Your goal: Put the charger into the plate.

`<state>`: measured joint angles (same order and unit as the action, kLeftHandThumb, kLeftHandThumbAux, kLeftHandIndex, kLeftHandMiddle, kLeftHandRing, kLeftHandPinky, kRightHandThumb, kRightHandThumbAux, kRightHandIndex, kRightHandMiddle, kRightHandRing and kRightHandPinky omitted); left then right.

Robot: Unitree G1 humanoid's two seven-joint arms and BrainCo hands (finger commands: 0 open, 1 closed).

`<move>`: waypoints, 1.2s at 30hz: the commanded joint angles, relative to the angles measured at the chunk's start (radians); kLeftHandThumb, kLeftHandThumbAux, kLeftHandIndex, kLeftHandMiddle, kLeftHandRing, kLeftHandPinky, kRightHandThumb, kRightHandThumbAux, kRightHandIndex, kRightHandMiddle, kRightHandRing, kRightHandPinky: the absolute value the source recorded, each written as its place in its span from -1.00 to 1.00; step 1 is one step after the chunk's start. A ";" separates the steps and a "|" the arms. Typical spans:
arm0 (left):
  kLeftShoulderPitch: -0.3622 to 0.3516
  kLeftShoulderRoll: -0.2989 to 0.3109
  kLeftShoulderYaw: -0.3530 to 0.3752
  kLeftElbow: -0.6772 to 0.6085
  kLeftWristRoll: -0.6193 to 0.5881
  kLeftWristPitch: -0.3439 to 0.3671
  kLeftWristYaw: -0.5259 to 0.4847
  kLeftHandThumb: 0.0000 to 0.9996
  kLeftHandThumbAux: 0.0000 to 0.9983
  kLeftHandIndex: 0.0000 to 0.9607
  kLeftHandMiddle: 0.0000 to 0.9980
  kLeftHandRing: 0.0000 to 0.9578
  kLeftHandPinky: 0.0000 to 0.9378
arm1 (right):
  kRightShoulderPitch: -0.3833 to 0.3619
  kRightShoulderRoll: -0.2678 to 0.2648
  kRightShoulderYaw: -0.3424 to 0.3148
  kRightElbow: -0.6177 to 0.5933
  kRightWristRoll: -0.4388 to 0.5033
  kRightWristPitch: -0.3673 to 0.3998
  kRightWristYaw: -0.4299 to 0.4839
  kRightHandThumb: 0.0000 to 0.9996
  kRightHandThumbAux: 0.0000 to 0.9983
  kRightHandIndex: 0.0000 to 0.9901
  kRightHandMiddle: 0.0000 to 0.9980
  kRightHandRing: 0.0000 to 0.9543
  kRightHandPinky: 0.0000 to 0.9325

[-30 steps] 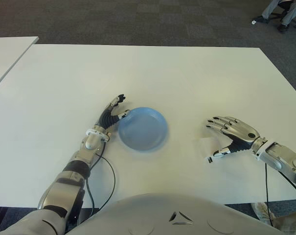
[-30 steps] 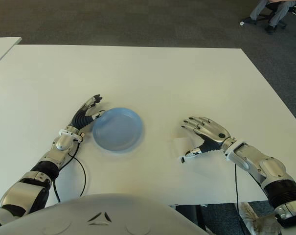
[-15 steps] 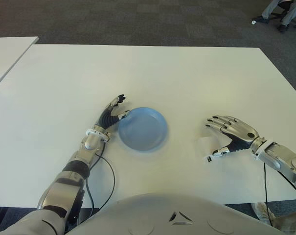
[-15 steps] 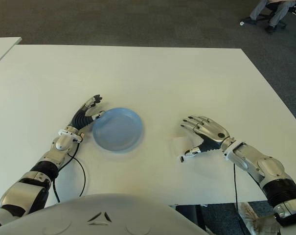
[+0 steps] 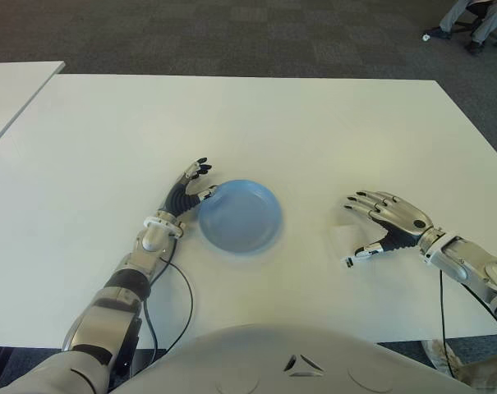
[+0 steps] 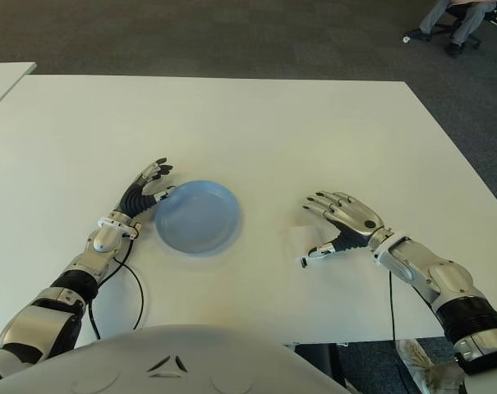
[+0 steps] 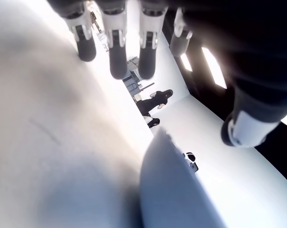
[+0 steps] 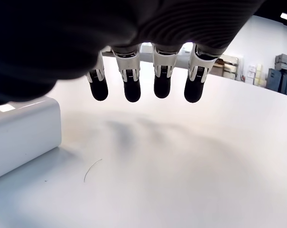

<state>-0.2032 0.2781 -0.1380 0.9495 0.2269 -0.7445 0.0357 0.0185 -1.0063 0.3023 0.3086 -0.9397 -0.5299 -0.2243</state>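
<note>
White counter (image 5: 273,123) fills most of the scene, w/ dark carpet beyond its far edge and a seated person's legs (image 5: 470,20) at the far right corner. Our right hand (image 6: 347,220) hovers palm-down, fingers (image 8: 162,76) spread and straight, thumb reaching toward the small white block-shaped charger (image 6: 301,240). The charger sits on the counter just off the fingertips and thumb tip, on the side facing the round blue plastic plate (image 5: 240,215). In the right wrist view the white block (image 8: 20,137) shows beside the thumb side of the hand, w/ nothing gripped.

Change vs. a second ago: our right hand has drifted slightly toward the plate, but the thumb tip shows about as far from the block as before. We can't tell if it's touching yet. Charger itself has shifted slightly along with the hand, away from us; plate hasn't moved.

Our left hand (image 5: 189,187) shows just beside the plate's rim, on the side away from the charger, fingers (image 7: 117,57) extended and loose, holding nothing. It hasn't shifted.

Meaning for the task, as we judge it: approx. at the reach stage, approach nearly done, grasp not yet made. Charger is well short of the plate, w/ bare counter between them. Next we'd need to close thumb and fingers around the block; it's low and smooth, so it may slide away rather than lift.
</note>
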 commanded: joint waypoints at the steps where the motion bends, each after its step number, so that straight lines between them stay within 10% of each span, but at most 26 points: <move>1: 0.076 -0.015 -0.029 0.072 0.032 0.049 -0.014 -1.00 0.19 -0.83 -0.59 -0.58 -0.63 | -0.014 0.020 0.031 0.036 -0.043 0.029 0.015 -0.77 -0.58 -1.00 -1.00 -1.00 -1.00; 36: 0.073 -0.021 -0.029 0.072 0.023 0.054 -0.032 -1.00 0.13 -0.86 -0.60 -0.59 -0.64 | -0.056 0.018 0.024 0.050 0.013 0.027 0.010 -0.74 -0.56 -1.00 -1.00 -1.00 -1.00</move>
<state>-0.2045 0.2773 -0.1384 0.9517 0.2268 -0.7479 0.0355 -0.0504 -0.9904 0.3226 0.3574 -0.9184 -0.5088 -0.2341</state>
